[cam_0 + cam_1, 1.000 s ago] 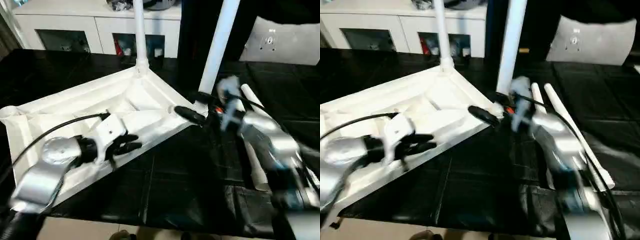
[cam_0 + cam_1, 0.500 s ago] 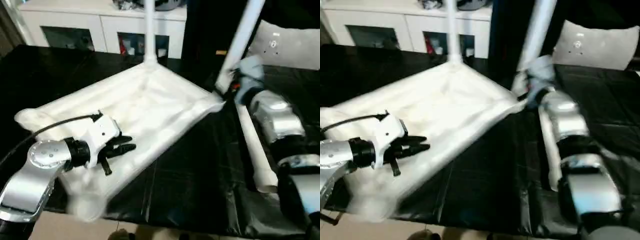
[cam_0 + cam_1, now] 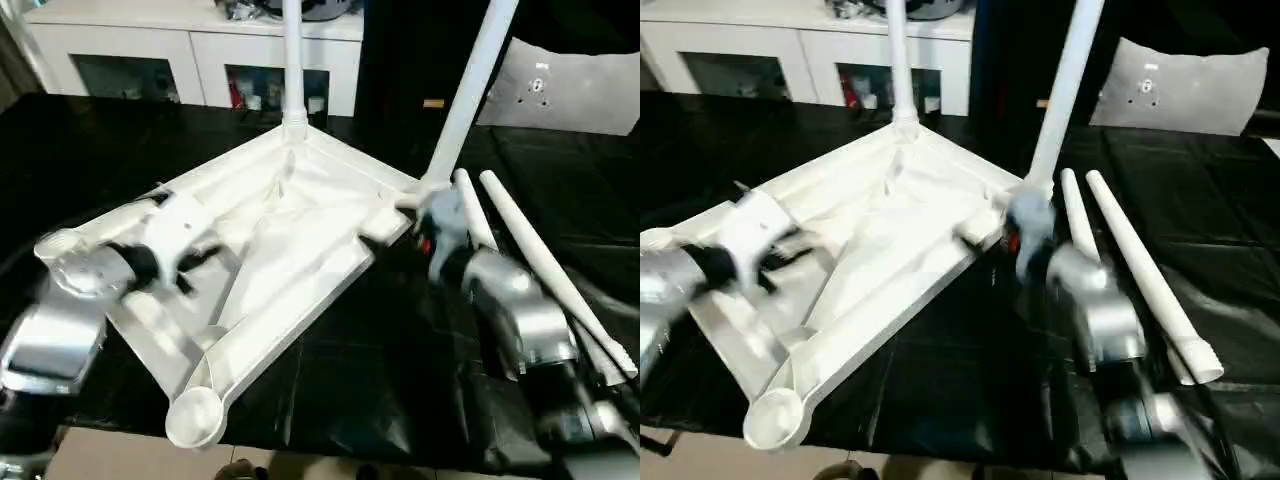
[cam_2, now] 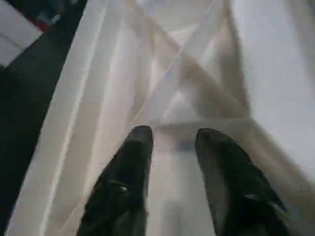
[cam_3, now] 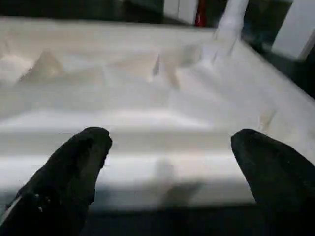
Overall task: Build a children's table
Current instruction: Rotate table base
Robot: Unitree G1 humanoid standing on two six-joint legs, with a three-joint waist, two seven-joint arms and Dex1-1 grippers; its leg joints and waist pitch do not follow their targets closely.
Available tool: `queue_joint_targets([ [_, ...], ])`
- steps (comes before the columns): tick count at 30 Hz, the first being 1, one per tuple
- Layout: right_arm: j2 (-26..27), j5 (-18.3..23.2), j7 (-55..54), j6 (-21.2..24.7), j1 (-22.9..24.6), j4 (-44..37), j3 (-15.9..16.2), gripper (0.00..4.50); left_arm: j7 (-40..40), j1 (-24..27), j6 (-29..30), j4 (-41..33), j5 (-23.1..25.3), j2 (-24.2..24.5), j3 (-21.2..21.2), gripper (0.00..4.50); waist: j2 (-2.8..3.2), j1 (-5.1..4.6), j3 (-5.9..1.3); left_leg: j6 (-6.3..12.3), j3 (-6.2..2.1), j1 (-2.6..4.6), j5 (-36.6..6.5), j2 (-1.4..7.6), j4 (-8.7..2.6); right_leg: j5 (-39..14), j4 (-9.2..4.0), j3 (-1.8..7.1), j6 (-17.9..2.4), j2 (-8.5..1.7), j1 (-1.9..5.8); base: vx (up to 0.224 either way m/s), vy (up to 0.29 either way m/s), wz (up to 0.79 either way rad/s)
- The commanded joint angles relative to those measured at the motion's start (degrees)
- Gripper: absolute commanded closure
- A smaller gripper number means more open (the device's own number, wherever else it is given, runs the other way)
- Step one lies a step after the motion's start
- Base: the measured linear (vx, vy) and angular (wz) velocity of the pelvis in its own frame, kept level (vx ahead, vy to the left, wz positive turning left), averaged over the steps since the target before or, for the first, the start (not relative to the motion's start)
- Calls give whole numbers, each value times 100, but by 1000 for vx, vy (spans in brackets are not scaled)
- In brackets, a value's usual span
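- Two legs seated in upturned top; two spare legs loose
- Left gripper and right gripper both parted, empty
- Risk: nudged top could topple seated legs

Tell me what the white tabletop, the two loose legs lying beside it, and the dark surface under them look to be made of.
Tabletop: likely moulded plastic, smooth white, with raised ribs and a round corner socket.
Loose legs: apparently the same white plastic, tapered tubes with a ribbed end.
Dark surface: looks like a black glossy sheet, creased and shiny; its exact material is unclear.
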Motion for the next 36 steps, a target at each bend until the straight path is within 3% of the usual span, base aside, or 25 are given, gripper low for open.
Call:
queue_joint_targets([
  [1, -80, -146, -224, 404, 137, -473, 43, 0, 82, -135, -193, 301, 191, 62, -228, 326, 88, -16, -365, -76, -92, 131, -1721, 166, -487, -2014, -485, 246, -889, -339, 244, 0, 0, 0],
  [2, -76, -152, -339, 575, 200, -602, 62, 0, 112, -177, -264, 444, 236, 57, -274, 321, 95, -14, -350, -69, -84, 158, -1805, 154, -490, -2097, -513, 252, -824, -323, 216, 0, 0, 0],
  [3, -71, -191, -449, 678, 225, -661, 82, 0, 147, -215, -366, 573, 296, 57, -323, 321, 90, -21, -363, -93, -95, 148, -1807, 155, -491, -2082, -491, 250, -828, -340, 235, 0, 0, 0],
  [7, -46, -460, -719, 1225, 281, -863, 255, 0, 238, -392, -586, 1159, 458, 19, -478, 370, 95, -41, -369, -121, -96, 134, -1743, 139, -485, -2006, -499, 253, -828, -341, 234, 0, 0, 0],
  [8, 20, -487, -766, 1259, 254, -784, 285, 0, 214, -422, -655, 1329, 580, 70, -605, 363, 94, -41, -374, -132, -97, 139, -1768, 140, -481, -1997, -490, 256, -837, -355, 240, 0, 0, 0],
  [10, 82, -535, -811, 1298, 219, -701, 308, 0, 181, -438, -659, 1462, 694, 112, -709, 415, 97, -46, -380, -129, -104, 123, -1719, 153, -486, -1904, -482, 260, -853, -366, 243, 0, 0, 0],
  [15, 211, -664, -895, 1280, 104, -385, 420, 0, -35, -466, -664, 1658, 786, 193, -911, 416, 120, -30, -403, -154, -93, 135, -1550, 175, -483, -1453, -439, 270, -1062, -382, 254, 0, 0, 0],
  [18, 261, -697, -939, 1244, 44, -209, 468, 0, -192, -463, -697, 1649, 741, 203, -967, 441, 119, -14, -403, -161, -93, 130, -1535, 173, -481, -1435, -426, 272, -1094, -388, 265, 0, 0, 0],
  [19, 374, -813, -1029, 1156, -139, 278, 580, 0, -705, -421, -817, 1536, 573, 267, -1123, 449, 104, -11, -398, -164, -89, 133, -1549, 174, -485, -1489, -439, 272, -1083, -397, 261, 0, 0, 0],
  [23, 501, -878, -1112, 1104, -317, 690, 590, 0, -1421, -295, -1153, 1325, 335, 424, -1330, 449, 121, -44, -383, -244, -107, 128, -1751, 179, -498, -1764, -450, 277, -1093, -418, 259, 0, 0, 0],
  [24, 598, -862, -1151, 1038, -421, 884, 551, 0, -1856, -150, -1345, 1047, 55, 490, -1383, 449, 42, -44, -383, -234, -106, 121, -1750, 187, -504, -1794, -462, 281, -1091, -440, 265, 0, 0, 0],
  [25, 630, -854, -1160, 1012, -454, 943, 539, 0, -1981, -104, -1381, 951, -39, 505, -1394, 449, 68, -64, -382, -238, -130, 96, -1712, 193, -516, -1812, -418, 283, -1116, -465, 289, 0, 0, 0],
  [26, 653, -849, -1167, 990, -479, 988, 531, 0, -2063, -76, -1403, 887, -104, 513, -1403, 449, 82, -97, -355, -243, -98, 147, -1848, 190, -511, -1927, -461, 278, -1064, -409, 224, 0, 0, 0],
  [29, 830, -827, -1248, 792, -697, 1322, 466, 0, -2448, 20, -1286, 513, -475, 451, -1451, 449, 85, -139, -355, -273, -101, 170, -1975, 196, -516, -2078, -467, 285, -1063, -416, 220, 0, 0, 0],
  [34, 1091, -781, -1298, 427, -1006, 1703, 416, 0, -2854, 63, -981, 94, -944, 257, -1515, 449, 105, -178, -361, -276, -96, 140, -1898, 181, -512, -1992, -448, 283, -1103, -413, 248, 0, 0, 0],
  [36, 1253, -802, -1289, 255, -1167, 1866, 455, 0, -2984, 64, -1000, -7, -1065, 96, -1615, 449, 87, -210, -366, -254, -90, 120, -1836, 174, -503, -1926, -439, 290, -1142, -421, 265, 0, 0, 0],
])
